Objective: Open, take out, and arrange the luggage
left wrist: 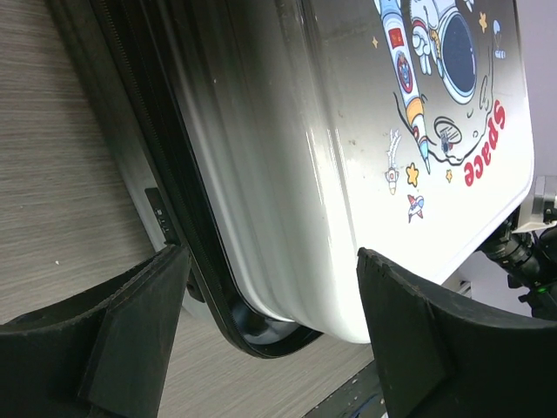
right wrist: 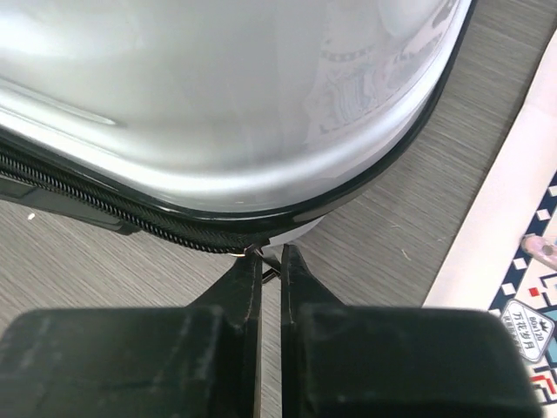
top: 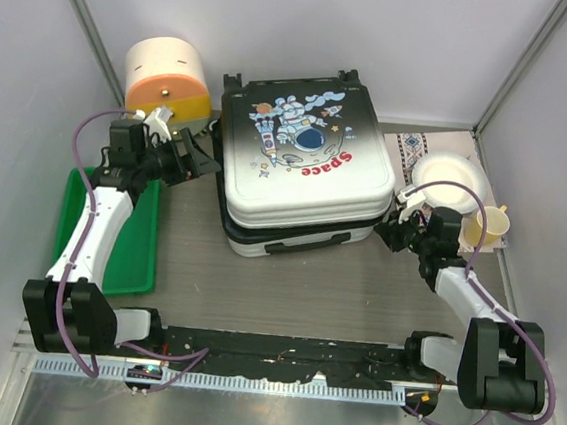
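Observation:
The luggage (top: 298, 164) lies flat and closed at the table's middle back, astronaut "Space" print up, handle side toward me. My left gripper (top: 208, 160) is open at its left edge. In the left wrist view the fingers straddle the shell's rounded corner (left wrist: 348, 174) without touching it, and the gripper (left wrist: 270, 261) holds nothing. My right gripper (top: 390, 228) is at the luggage's right front corner. In the right wrist view it (right wrist: 271, 257) is shut on the small metal zipper pull (right wrist: 269, 267), at the black zipper line (right wrist: 130, 218) under the shell (right wrist: 218, 96).
A green tray (top: 118, 257) lies at the left under the left arm. A cream-and-orange cylinder (top: 166, 76) stands at the back left. On a patterned mat (top: 411, 144) at the right sit a white bowl (top: 448, 178) and a yellow cup (top: 488, 227). The mat's edge (right wrist: 522, 261) is close to the right gripper.

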Available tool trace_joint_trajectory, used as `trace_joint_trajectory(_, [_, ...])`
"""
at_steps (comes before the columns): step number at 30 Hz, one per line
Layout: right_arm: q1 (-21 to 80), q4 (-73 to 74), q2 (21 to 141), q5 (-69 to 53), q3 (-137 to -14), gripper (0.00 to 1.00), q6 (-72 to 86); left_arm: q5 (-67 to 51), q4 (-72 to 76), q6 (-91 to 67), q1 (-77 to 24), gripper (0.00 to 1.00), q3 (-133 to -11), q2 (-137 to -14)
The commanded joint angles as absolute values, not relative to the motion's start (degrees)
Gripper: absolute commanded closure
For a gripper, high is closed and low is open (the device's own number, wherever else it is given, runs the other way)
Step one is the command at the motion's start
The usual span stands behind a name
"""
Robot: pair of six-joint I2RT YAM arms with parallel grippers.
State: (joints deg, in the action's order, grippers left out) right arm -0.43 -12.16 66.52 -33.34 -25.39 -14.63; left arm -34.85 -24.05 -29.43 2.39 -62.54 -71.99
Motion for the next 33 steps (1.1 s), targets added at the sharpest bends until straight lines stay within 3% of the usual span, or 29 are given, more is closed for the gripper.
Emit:
trace_joint_trajectory(1, [-0.61, -11.78, 64.08, -30.86, -26.63, 0.99, -19.51, -36.12, -23.82, -27.78, 2.46, 0.18, -63.46, -70.93])
trace_joint_trajectory(5, [-4.74, -11.25, 63.72, -31.37, -28.29, 0.99, -19.42, -37.79, -26.7, -22.43, 2.55, 0.19, -65.9, -70.31])
trace_joint_trajectory(8, [-6.68, -10.2, 65.38, -33.21, -31.27, 0.99, -19.33, -42.5, -33.88, -9.97, 1.94, 0.19, -69.68, -70.05])
trace_joint_trajectory(9, [-6.68, -8.8, 66.61, -34.01, -32.07, 0.99, -20.47, -44.71, -38.1, 3.82, 1.15, 0.18, -71.35, -70.14])
trace_joint_trajectory(11, [-6.07, -8.35, 67.58, -35.94, -33.3, 0.99, -19.34, -44.05, -51.07, 17.24, -5.31, 0.19, -74.6, -69.79])
trace_joint_trajectory(14, [-4.05, -8.0, 68.82, -35.68, -33.66, 0.99, -18.46, -43.24, -58.26, 33.99, -13.49, 0.21, -72.35, -66.03])
trace_joint_trajectory(18, [-1.85, -8.26, 69.43, -34.46, -33.57, 0.99, -17.4, -32.56, -53.71, 41.03, -30.2, 0.26, -65.23, -61.27])
trace_joint_trajectory(24, [0.0, -10.28, 69.17, -31.91, -32.79, 0.99, -13.71, -20.24, -32.02, 34.29, -51.57, 0.29, -55.2, -65.54])
trace_joint_trajectory(26, [0.0, -9.67, 68.21, -31.03, -32.52, 0.99, -13.36, -14.69, -24.98, 31.83, -55.87, 0.29, -54.05, -68.54])
trace_joint_trajectory(33, [0.0, -9.22, 65.92, -30.24, -30.94, 0.99, -11.61, -12.31, -8.19, 27.07, -57.39, 0.3, -52.56, -77.69])
